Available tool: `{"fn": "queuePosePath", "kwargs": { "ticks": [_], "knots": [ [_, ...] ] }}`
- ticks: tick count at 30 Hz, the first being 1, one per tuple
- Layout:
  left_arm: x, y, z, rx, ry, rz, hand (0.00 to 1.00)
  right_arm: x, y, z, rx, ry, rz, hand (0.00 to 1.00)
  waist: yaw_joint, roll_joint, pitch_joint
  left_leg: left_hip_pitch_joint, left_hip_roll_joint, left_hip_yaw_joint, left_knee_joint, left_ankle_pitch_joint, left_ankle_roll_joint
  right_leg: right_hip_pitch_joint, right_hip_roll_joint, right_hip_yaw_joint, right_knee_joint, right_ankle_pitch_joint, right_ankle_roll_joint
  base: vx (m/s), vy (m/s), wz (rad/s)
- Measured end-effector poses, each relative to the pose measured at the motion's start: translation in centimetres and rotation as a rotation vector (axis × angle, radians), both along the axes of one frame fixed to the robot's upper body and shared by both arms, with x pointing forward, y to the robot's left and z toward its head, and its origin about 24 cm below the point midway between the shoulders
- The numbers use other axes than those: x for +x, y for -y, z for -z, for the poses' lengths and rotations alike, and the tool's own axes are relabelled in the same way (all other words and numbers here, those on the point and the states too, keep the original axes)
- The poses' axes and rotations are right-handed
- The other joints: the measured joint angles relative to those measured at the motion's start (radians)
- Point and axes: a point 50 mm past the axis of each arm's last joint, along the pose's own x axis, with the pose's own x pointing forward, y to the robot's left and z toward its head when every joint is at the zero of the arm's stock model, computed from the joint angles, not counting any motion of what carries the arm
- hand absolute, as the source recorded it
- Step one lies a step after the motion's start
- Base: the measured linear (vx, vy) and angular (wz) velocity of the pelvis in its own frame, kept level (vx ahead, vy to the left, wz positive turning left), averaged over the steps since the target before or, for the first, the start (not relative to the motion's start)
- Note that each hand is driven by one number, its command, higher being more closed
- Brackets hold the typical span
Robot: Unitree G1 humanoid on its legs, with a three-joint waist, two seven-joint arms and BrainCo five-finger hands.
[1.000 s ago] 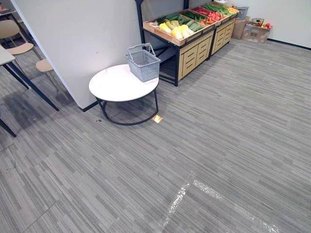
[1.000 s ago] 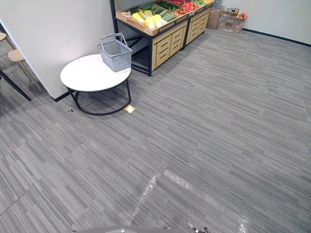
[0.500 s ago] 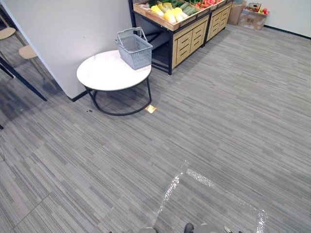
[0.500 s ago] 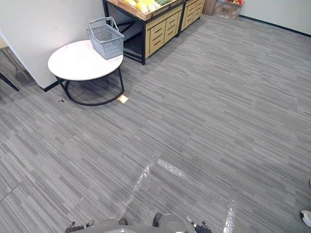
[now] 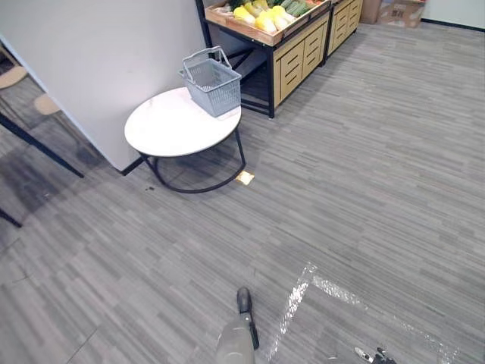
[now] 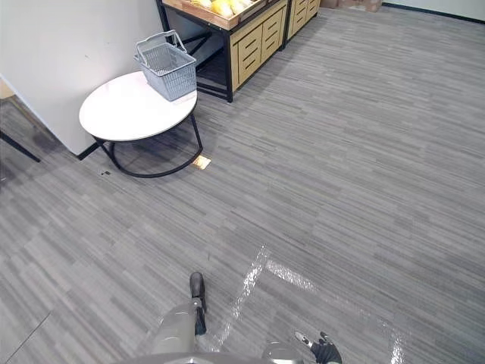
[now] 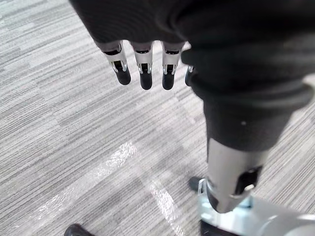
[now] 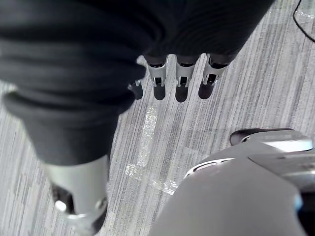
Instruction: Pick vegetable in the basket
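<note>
The robot's left hand (image 7: 144, 66) hangs with fingers straight and relaxed, holding nothing; the right hand (image 8: 181, 73) hangs the same way, also free; below both lies grey striped carpet floor (image 5: 364, 174); well ahead, toward the left hand's side, a grey plastic mesh basket (image 5: 213, 81) stands on a round white table (image 5: 170, 129) beside a white wall (image 5: 114, 53); the basket's contents cannot be made out; beyond it, yellow and green vegetables (image 5: 265, 19) lie on a wooden drawer stand (image 5: 295, 64), cut off at the edge.

The grey lattice basket (image 5: 213, 76) looks matt plastic, the round white table (image 5: 170, 129) smooth-topped on black metal, the pale produce stand (image 5: 295, 57) wood, the grey streaked floor (image 5: 379, 167) matt under a glossy tape strip (image 5: 295, 297)
</note>
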Motion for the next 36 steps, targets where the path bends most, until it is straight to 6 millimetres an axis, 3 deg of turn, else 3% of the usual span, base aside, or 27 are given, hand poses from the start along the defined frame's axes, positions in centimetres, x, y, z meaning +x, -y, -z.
{"fn": "queuePosePath", "kwargs": {
  "ticks": [1, 2, 3, 5, 7, 8, 9, 10, 12, 14, 16, 17, 18, 19, 20, 21, 22, 24, 25, 26, 27, 29, 30, 31, 33, 36],
  "knots": [
    [-0.7, -0.3, 0.0, 0.005, -0.028, 0.025, 0.00, -0.2, -0.4, 0.1, 0.004, -0.010, -0.017, 0.00, 0.013, -0.048, -0.022, -0.004, -0.044, 0.020, 0.056, 0.007, 0.013, 0.018, -0.052, 0.016, -0.006, -0.014, -0.007, 0.37, 0.260, -0.47],
    [-0.9, -0.6, 0.0, 0.013, -0.040, 0.042, 0.00, -0.3, -0.7, 0.2, 0.013, -0.013, -0.016, 0.00, 0.013, -0.066, -0.035, -0.015, -0.064, 0.024, 0.081, -0.004, 0.031, 0.011, -0.075, 0.026, 0.010, -0.004, -0.005, 0.52, 0.267, -0.26],
    [-0.8, -1.3, -0.1, 0.027, -0.054, 0.062, 0.00, 0.0, -1.3, 0.2, 0.023, -0.001, -0.017, 0.00, 0.000, -0.087, -0.048, -0.025, -0.095, 0.032, 0.122, -0.045, 0.074, -0.014, -0.108, 0.037, 0.079, 0.032, 0.014, 0.52, 0.290, 0.06],
    [-0.5, -1.8, -0.1, 0.041, -0.064, 0.088, 0.00, -0.1, -1.1, 0.2, 0.022, 0.002, 0.013, 0.00, 0.000, -0.094, -0.051, -0.018, -0.134, 0.049, 0.164, -0.103, 0.101, -0.074, -0.154, 0.079, 0.214, 0.086, 0.041, 0.54, 0.332, 0.15],
    [0.2, -2.4, -0.2, 0.059, -0.059, 0.100, 0.00, -0.3, -1.2, 0.3, 0.028, -0.001, 0.021, 0.00, -0.002, -0.098, -0.056, 0.024, -0.174, 0.068, 0.190, -0.174, 0.129, -0.132, -0.210, 0.073, 0.397, 0.200, 0.051, 0.48, 0.291, 0.05],
    [0.5, -3.1, -0.3, 0.079, -0.051, 0.090, 0.00, 0.0, -1.1, 0.2, 0.032, 0.012, 0.020, 0.00, -0.005, -0.103, -0.057, 0.087, -0.199, 0.070, 0.161, -0.213, 0.146, -0.205, -0.250, 0.071, 0.567, 0.346, 0.056, 0.41, 0.230, -0.05],
    [0.9, -3.4, -0.3, 0.088, -0.040, 0.087, 0.00, 0.0, -1.1, 0.2, 0.034, 0.015, 0.024, 0.00, -0.009, -0.102, -0.057, 0.116, -0.204, 0.067, 0.142, -0.219, 0.149, -0.237, -0.254, 0.072, 0.639, 0.344, 0.057, 0.38, 0.191, -0.07],
    [2.0, -3.5, -0.3, 0.096, -0.014, 0.088, 0.00, 0.0, -1.1, 0.2, 0.033, 0.019, 0.027, 0.00, -0.008, -0.106, -0.059, 0.159, -0.210, 0.066, 0.109, -0.223, 0.151, -0.296, -0.250, 0.063, 0.735, 0.305, 0.036, 0.30, 0.126, -0.06],
    [5.0, -4.4, -0.8, 0.161, 0.073, 0.094, 0.00, 0.0, -1.3, 0.2, 0.036, 0.015, 0.042, 0.00, -0.017, -0.104, -0.057, 0.264, -0.211, 0.064, 0.030, -0.232, 0.158, -0.404, -0.219, -0.016, 0.825, 0.185, 0.011, 0.40, 0.098, -0.14],
    [7.8, -4.9, -1.4, 0.205, 0.176, 0.017, 0.00, 0.1, -1.5, 0.2, 0.029, 0.016, 0.053, 0.00, -0.045, -0.100, -0.057, 0.349, -0.188, 0.056, -0.006, -0.257, 0.160, -0.481, -0.152, -0.108, 0.712, 0.119, -0.027, 0.38, -0.006, -0.08],
    [9.9, -4.7, -1.7, 0.203, 0.253, -0.034, 0.00, 0.4, -1.5, 0.1, 0.020, 0.032, 0.046, 0.00, -0.067, -0.094, -0.056, 0.382, -0.163, 0.047, -0.005, -0.288, 0.149, -0.534, -0.103, -0.145, 0.536, 0.121, -0.028, 0.36, -0.065, 0.11],
    [11.2, -4.5, -2.0, 0.199, 0.300, -0.050, 0.00, 0.3, -1.4, 0.1, 0.013, 0.034, 0.044, 0.00, -0.076, -0.090, -0.056, 0.395, -0.147, 0.039, -0.005, -0.306, 0.142, -0.563, -0.071, -0.144, 0.397, 0.144, -0.005, 0.42, -0.099, 0.39],
    [12.8, -4.2, -2.4, 0.195, 0.362, -0.057, 0.00, 0.1, -1.5, 0.1, -0.001, 0.030, 0.042, 0.00, -0.091, -0.088, -0.056, 0.415, -0.132, 0.011, -0.005, -0.332, 0.121, -0.571, -0.038, -0.133, 0.147, 0.231, 0.007, 0.59, -0.168, 0.62],
    [13.9, -3.5, -2.7, 0.174, 0.414, -0.062, 0.00, -1.1, -1.6, 0.3, -0.002, -0.004, 0.050, 0.00, -0.088, -0.092, -0.055, 0.444, -0.129, -0.016, -0.006, -0.364, 0.100, -0.564, -0.027, -0.100, -0.071, 0.320, 0.049, 0.51, -0.151, 0.67],
    [14.2, -3.2, -2.7, 0.163, 0.432, -0.062, 0.00, -1.7, -1.7, 0.4, 0.000, -0.021, 0.059, 0.00, -0.087, -0.096, -0.054, 0.462, -0.132, -0.029, -0.006, -0.381, 0.090, -0.568, -0.029, -0.084, -0.126, 0.335, 0.068, 0.60, -0.210, 0.67],
    [13.8, -2.6, -2.5, 0.139, 0.432, -0.075, 0.00, -2.8, -1.9, 0.6, 0.000, -0.052, 0.081, 0.00, -0.089, -0.099, -0.055, 0.512, -0.137, -0.052, -0.006, -0.422, 0.068, -0.565, -0.045, -0.068, -0.151, 0.334, 0.073, 0.71, -0.278, 0.54],
    [13.3, -1.6, -2.2, 0.106, 0.418, -0.102, 0.00, -3.2, -1.7, 0.6, -0.008, -0.073, 0.094, 0.00, -0.092, -0.075, -0.053, 0.565, -0.111, -0.072, -0.006, -0.462, 0.057, -0.567, -0.038, -0.064, -0.073, 0.431, 0.053, 0.86, -0.316, 0.51],
    [12.4, -0.3, -1.7, 0.075, 0.391, -0.114, 0.00, -3.0, -0.7, 0.4, -0.038, -0.072, 0.077, 0.00, -0.087, -0.020, -0.072, 0.587, -0.071, -0.103, 0.013, -0.435, 0.042, -0.609, -0.027, -0.075, 0.097, 0.428, 0.038, 0.79, -0.303, 0.45],
    [11.8, 0.0, -1.5, 0.070, 0.375, -0.127, 0.00, -2.7, -0.3, 0.3, -0.050, -0.068, 0.067, 0.00, -0.088, -0.017, -0.073, 0.584, -0.052, -0.124, 0.064, -0.403, 0.046, -0.611, -0.020, -0.092, 0.171, 0.386, -0.025, 0.67, -0.316, 0.40],
    [11.6, 0.0, -1.5, 0.075, 0.368, -0.135, 0.00, -2.5, -0.1, 0.2, -0.055, -0.068, 0.064, 0.00, -0.085, -0.007, -0.078, 0.578, -0.043, -0.125, 0.100, -0.384, 0.049, -0.607, -0.015, -0.098, 0.197, 0.357, -0.045, 0.65, -0.314, 0.23],
    [10.7, -0.3, -1.3, 0.089, 0.328, -0.142, 0.00, -2.2, 0.2, 0.2, -0.054, -0.066, 0.071, 0.00, -0.082, 0.001, -0.077, 0.556, -0.013, -0.123, 0.214, -0.338, 0.042, -0.571, -0.002, -0.115, 0.223, 0.303, -0.049, 0.61, -0.246, 0.16],
    [9.2, -0.9, -1.0, 0.111, 0.262, -0.186, 0.00, -2.0, 0.2, 0.2, -0.049, -0.059, 0.071, 0.00, -0.088, 0.011, -0.074, 0.454, 0.051, -0.122, 0.483, -0.182, 0.013, -0.486, 0.020, -0.149, 0.220, 0.246, -0.058, 0.56, -0.182, 0.21],
    [8.9, -1.4, -1.0, 0.127, 0.243, -0.191, 0.00, -2.3, 0.4, 0.1, -0.052, -0.064, 0.067, 0.00, -0.084, 0.009, -0.072, 0.384, 0.103, -0.111, 0.649, -0.060, -0.022, -0.420, 0.043, -0.157, 0.185, 0.218, -0.080, 0.55, -0.104, 0.12],
    [8.9, -1.6, -1.0, 0.131, 0.237, -0.194, 0.00, -2.2, 0.6, 0.1, -0.055, -0.061, 0.065, 0.00, -0.080, 0.014, -0.074, 0.320, 0.140, -0.080, 0.772, -0.099, -0.006, -0.377, 0.057, -0.160, 0.158, 0.204, -0.085, 0.56, -0.083, 0.03],
    [8.7, -2.0, -1.0, 0.141, 0.224, -0.214, 0.00, -1.6, 0.7, 0.0, -0.058, -0.044, 0.063, 0.00, -0.078, 0.016, -0.073, 0.230, 0.157, 0.003, 0.887, -0.202, 0.020, -0.287, 0.057, -0.159, 0.101, 0.206, -0.081, 0.48, -0.032, -0.05],
    [8.1, -2.6, -1.0, 0.159, 0.201, -0.203, 0.00, -1.2, 0.6, -0.1, -0.060, -0.024, 0.062, 0.00, -0.053, 0.001, -0.064, 0.127, 0.109, 0.101, 0.756, -0.302, 0.022, -0.160, 0.015, -0.156, 0.007, 0.208, -0.063, 0.51, 0.061, -0.07]
  ]
}}
